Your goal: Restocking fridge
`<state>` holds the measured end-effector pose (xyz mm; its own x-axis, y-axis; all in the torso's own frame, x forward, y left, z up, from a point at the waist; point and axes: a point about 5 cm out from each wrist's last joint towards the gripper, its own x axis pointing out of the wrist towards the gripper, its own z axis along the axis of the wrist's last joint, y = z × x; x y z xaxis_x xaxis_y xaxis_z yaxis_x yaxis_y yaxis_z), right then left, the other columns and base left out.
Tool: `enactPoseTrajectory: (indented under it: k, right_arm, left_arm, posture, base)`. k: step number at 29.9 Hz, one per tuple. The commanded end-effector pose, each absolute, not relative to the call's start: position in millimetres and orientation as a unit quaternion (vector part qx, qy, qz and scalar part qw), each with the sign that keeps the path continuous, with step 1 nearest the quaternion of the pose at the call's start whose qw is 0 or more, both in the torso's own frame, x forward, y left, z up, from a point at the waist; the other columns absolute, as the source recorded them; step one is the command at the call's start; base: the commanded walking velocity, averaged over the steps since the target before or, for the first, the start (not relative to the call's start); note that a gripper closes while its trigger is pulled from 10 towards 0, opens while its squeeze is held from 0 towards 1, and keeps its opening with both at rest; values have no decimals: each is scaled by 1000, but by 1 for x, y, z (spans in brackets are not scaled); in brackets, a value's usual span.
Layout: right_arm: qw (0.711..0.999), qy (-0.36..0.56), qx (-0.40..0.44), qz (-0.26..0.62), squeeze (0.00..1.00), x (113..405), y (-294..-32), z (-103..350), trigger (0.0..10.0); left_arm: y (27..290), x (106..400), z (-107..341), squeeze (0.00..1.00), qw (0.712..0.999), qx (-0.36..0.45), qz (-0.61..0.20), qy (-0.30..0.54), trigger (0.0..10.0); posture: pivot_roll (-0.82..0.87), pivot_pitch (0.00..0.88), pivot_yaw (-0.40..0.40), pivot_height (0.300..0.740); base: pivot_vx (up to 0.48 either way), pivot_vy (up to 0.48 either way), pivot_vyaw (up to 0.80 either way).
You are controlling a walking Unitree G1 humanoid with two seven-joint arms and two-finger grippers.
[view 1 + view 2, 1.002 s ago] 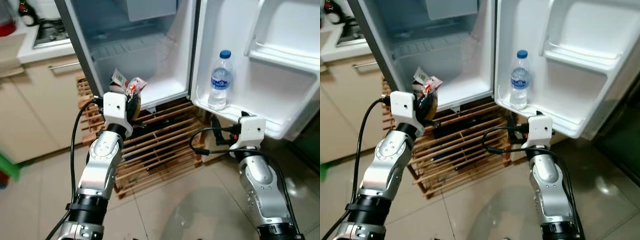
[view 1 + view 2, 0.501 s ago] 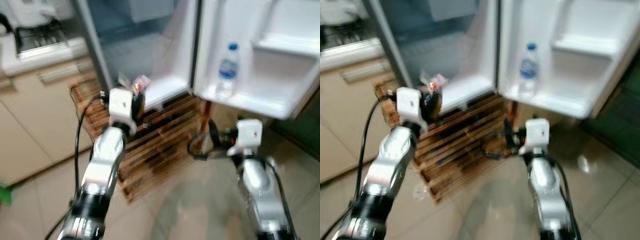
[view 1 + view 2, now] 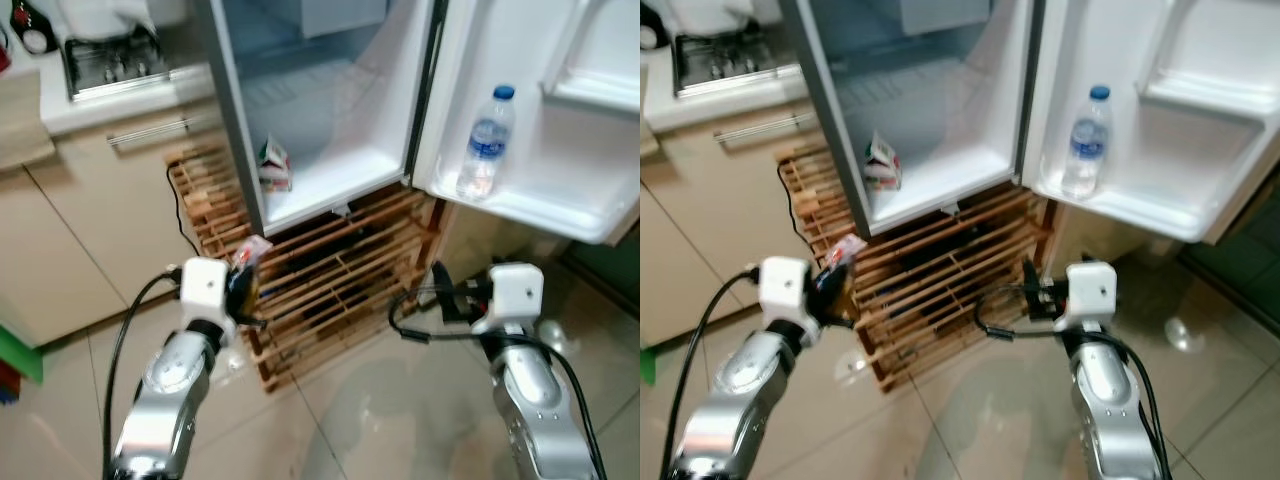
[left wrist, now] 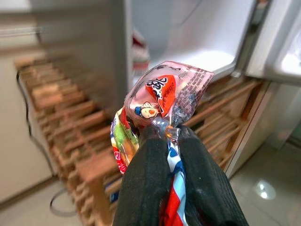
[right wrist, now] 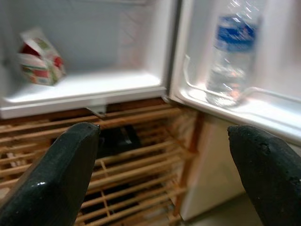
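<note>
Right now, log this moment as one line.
left gripper: shut on pink-and-red snack packet | right gripper: open | white fridge: open, carton inside

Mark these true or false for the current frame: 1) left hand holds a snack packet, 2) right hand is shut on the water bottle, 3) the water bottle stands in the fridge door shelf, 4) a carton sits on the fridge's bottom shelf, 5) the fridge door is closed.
1) True. The left hand is shut on a snack packet.
2) False. The right hand is open and holds nothing, in front of the wooden pallet.
3) True. The water bottle stands upright in the door shelf.
4) True. A small carton sits on the bottom shelf inside the fridge.
5) False. The door is swung wide open.
</note>
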<state>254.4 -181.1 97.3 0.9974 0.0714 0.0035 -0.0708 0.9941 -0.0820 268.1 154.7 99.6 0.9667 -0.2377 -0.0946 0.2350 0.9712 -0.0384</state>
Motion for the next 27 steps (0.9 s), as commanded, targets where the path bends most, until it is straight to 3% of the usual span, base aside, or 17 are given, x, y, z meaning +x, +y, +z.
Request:
enactPoseTrajectory:
  k: [1,8,18,22,27]
  right_arm:
    - [997,-19,-52,47,220,260,-177,104,10000]
    - [998,-31,-55,31,227,267,-179,109,10000]
    - [998,-23,-48,33,220,266,-175,105,10000]
    - [998,-24,-45,33,220,265,-174,104,10000]
    - [998,-23,-43,37,220,264,-173,103,10000]
  left_arm:
    - [136,278,124,0,987,2,-163,-8,10000]
    - [135,295,135,0,986,7,-162,-24,10000]
    - [141,316,152,0,993,-23,-111,-27,10000]
    - [143,318,150,0,993,-48,-102,-23,10000]
    - [145,319,148,0,994,-60,-93,-14,10000]
  posture:
    - [-74,0,33,740]
    - [-91,0,54,740]
    - [-104,0,81,740]
    - [-104,0,83,740]
    - [-104,0,76,740]
  base:
    - [480,0,-625]
    - [480,0,-800]
    - [474,0,0]
    - [375,288,0]
    - [0,472,0]
